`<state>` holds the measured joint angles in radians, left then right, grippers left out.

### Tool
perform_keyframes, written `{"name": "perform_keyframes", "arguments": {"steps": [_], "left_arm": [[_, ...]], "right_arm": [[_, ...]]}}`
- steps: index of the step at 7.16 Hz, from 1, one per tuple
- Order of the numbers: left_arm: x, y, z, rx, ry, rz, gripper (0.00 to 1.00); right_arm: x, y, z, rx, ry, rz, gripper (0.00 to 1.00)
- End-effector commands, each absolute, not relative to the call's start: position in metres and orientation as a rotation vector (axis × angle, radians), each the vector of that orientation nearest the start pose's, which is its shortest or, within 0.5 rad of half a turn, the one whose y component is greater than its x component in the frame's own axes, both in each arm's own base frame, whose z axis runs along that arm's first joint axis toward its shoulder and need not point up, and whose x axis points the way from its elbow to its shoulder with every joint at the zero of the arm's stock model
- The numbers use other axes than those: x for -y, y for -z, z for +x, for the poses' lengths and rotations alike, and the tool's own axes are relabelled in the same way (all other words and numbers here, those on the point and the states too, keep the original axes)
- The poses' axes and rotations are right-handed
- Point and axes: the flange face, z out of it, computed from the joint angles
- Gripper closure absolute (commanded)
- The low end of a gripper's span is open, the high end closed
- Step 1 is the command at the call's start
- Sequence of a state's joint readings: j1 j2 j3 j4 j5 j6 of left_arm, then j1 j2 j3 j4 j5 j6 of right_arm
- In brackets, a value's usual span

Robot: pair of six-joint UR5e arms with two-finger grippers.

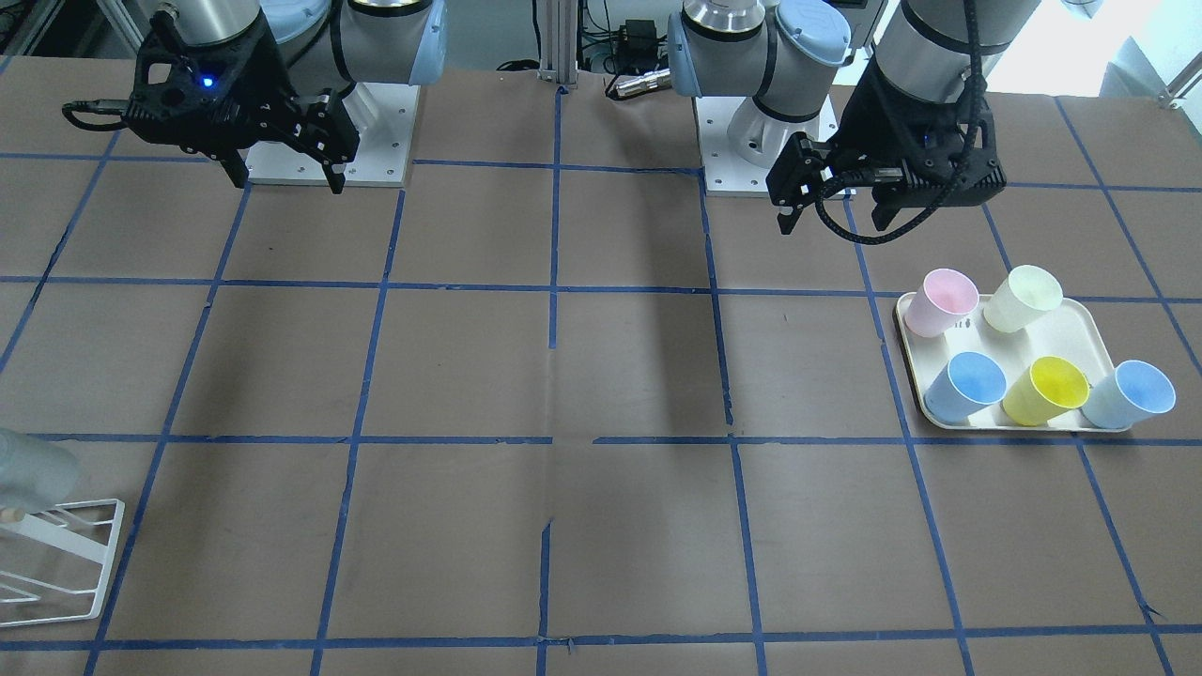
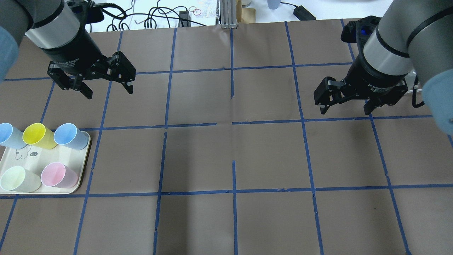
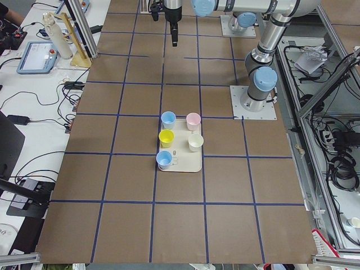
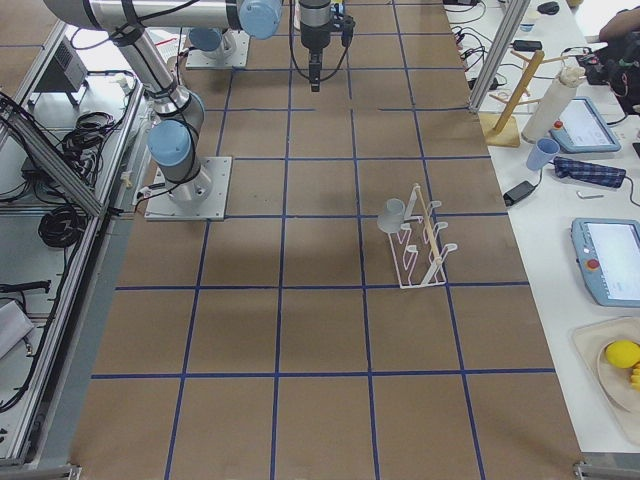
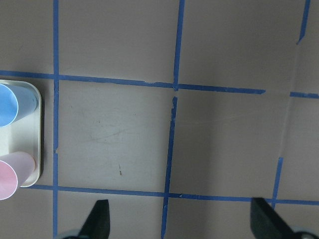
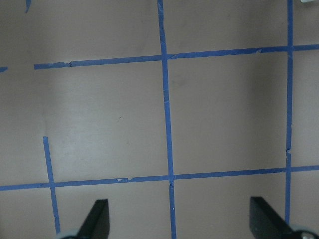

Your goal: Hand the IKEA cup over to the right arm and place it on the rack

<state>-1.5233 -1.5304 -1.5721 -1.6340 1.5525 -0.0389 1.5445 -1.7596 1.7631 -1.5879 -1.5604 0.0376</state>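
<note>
The pale grey IKEA cup (image 4: 393,214) hangs tilted on a rod of the white wire rack (image 4: 422,250). In the front-facing view the cup (image 1: 28,474) and rack (image 1: 70,563) show blurred at the left edge. Both are mostly hidden behind my right arm in the overhead view. My right gripper (image 2: 345,111) is open and empty, high above the table and well away from the rack; it also shows in the front-facing view (image 1: 287,185). My left gripper (image 2: 109,91) is open and empty above the table, just beyond the tray (image 2: 32,159); it also shows in the front-facing view (image 1: 832,225).
The cream tray (image 1: 1071,329) holds two light blue cups (image 2: 72,136), a yellow cup (image 2: 37,135), a pink cup (image 2: 58,175) and a cream cup (image 2: 17,179). Blue tape lines grid the brown table. A side bench with gear runs past the rack.
</note>
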Motion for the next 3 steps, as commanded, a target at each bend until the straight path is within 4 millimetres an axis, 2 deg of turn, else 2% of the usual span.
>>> {"name": "perform_keyframes", "arguments": {"steps": [1,3], "left_arm": [[0.4753,-0.5048,-0.1125,-3.156,-0.019,-0.133,0.00],[0.4754,-0.5044,-0.1125,-3.156,-0.017,-0.133,0.00]], "right_arm": [[0.4155,-0.4803,0.1179,-3.128,-0.007,0.122,0.00],[0.4161,-0.4798,0.1180,-3.127,-0.007,0.122,0.00]]}}
